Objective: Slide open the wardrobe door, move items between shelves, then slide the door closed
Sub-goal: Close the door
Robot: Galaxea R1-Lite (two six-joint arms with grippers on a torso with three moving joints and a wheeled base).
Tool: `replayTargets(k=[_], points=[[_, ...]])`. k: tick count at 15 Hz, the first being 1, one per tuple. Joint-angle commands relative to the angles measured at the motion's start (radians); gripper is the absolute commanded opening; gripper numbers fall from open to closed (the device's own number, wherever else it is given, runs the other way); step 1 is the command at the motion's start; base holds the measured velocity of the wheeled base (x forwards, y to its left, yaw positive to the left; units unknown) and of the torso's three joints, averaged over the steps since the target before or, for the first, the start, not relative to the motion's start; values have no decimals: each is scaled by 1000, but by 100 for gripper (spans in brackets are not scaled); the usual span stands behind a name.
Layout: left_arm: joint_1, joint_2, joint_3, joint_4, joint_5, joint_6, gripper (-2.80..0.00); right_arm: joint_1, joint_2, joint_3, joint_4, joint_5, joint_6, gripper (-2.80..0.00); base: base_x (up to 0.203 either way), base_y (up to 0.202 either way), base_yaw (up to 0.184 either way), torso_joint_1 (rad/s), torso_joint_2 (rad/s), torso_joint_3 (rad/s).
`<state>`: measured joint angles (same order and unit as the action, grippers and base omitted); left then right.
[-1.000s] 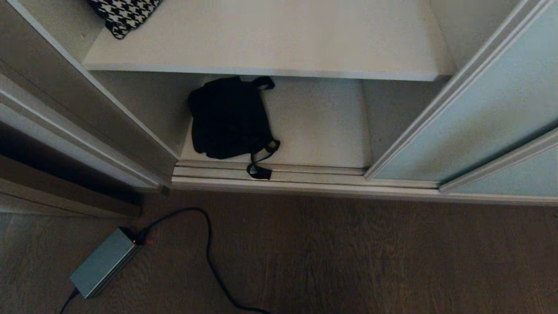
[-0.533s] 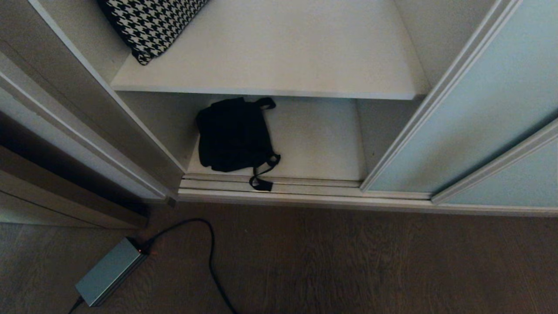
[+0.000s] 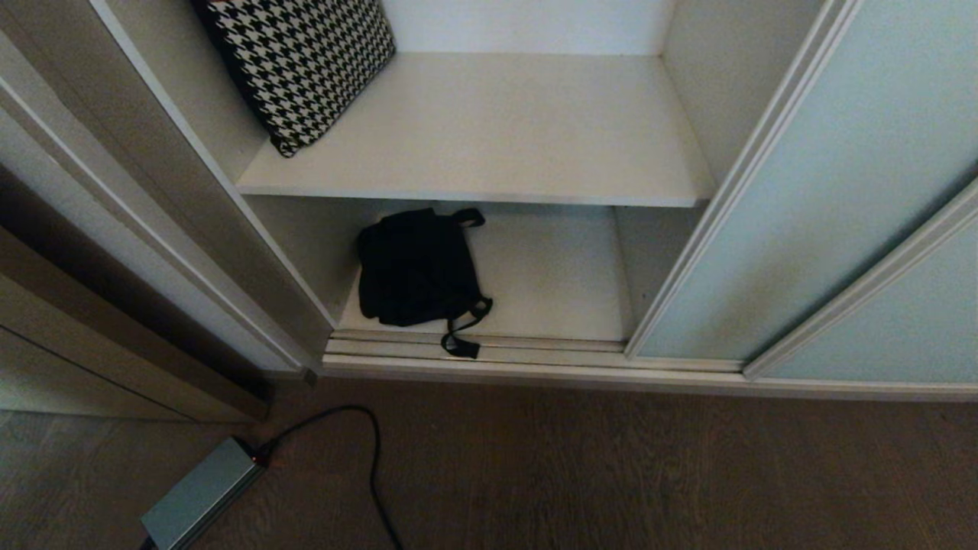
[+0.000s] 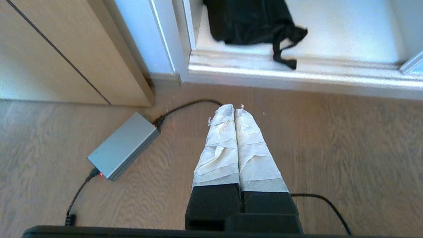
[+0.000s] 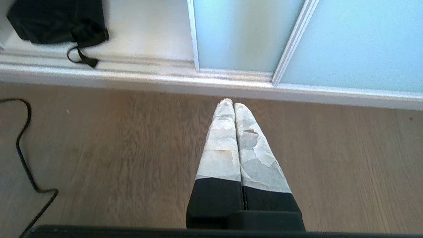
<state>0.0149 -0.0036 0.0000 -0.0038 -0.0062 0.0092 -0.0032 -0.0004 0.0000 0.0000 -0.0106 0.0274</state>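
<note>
Head view shows the sliding wardrobe door [image 3: 825, 191] pushed over to the right, its frosted blue-green glass overlapping a second panel behind it, so the left bay stands open. Inside are 2 white shelves: the upper shelf [image 3: 489, 130] carries a black-and-white houndstooth cushion [image 3: 302, 65] leaning against the left wall, and the bottom shelf [image 3: 550, 283] holds the black bag [image 3: 416, 267], slumped at its left front with 1 strap [image 3: 461, 344] trailing over the floor track [image 3: 489, 353]. No label or writing can be read on the bag or anything else. On the wooden floor [image 3: 611, 473] a grey power brick [image 3: 200, 500] lies with its black cable [image 3: 370, 451] curling away. Neither arm reaches the wardrobe: the left gripper [image 4: 234, 109] and the right gripper [image 5: 230, 103] each hang above the floor, taped fingers pressed together, pinching nothing.
</note>
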Motion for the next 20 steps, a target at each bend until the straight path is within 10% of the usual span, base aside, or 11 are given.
replayTargets(k=[1,20], points=[[0,4,0,-1,0,2,-280,0,-3,0,0,0,0,-280,0,0,0,7,5,202],[0,4,0,-2,3,-17,-280,0,-3,0,0,0,0,-280,0,0,0,1,1,11]])
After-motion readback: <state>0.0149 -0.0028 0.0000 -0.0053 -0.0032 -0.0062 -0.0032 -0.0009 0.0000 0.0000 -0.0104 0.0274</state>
